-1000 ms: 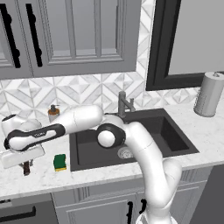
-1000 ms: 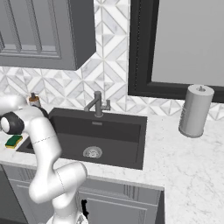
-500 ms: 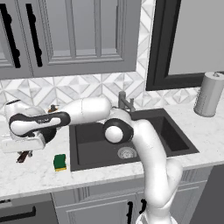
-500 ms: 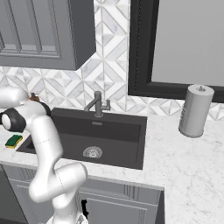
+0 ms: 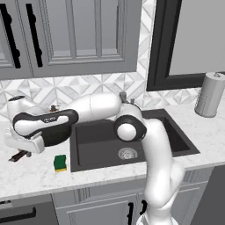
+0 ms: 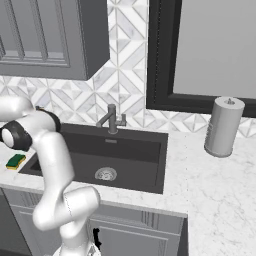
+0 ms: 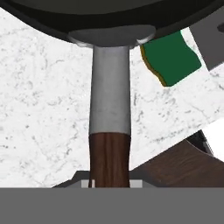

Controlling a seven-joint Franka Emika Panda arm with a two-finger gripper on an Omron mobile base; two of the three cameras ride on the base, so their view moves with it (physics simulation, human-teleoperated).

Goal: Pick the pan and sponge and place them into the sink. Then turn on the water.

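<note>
**Pan lifted by its handle, clear of the bench**

The pan (image 7: 109,19) hangs in the tool (image 5: 27,149), whose jaws are clamped together on the reddish-brown handle. In the hand view the handle runs straight up from the fingertips to the black bowl, with marble bench (image 7: 39,118) showing underneath. Over the last second the arm has risen and swung at the left end of the bench, so the pan now looks raised rather than resting. The sponge (image 5: 60,162) lies untouched on the bench just beside the sink (image 5: 176,132), at its left rim. The carry to the basin seems next; the sponge and faucet (image 6: 111,120) remain to do.
</note>
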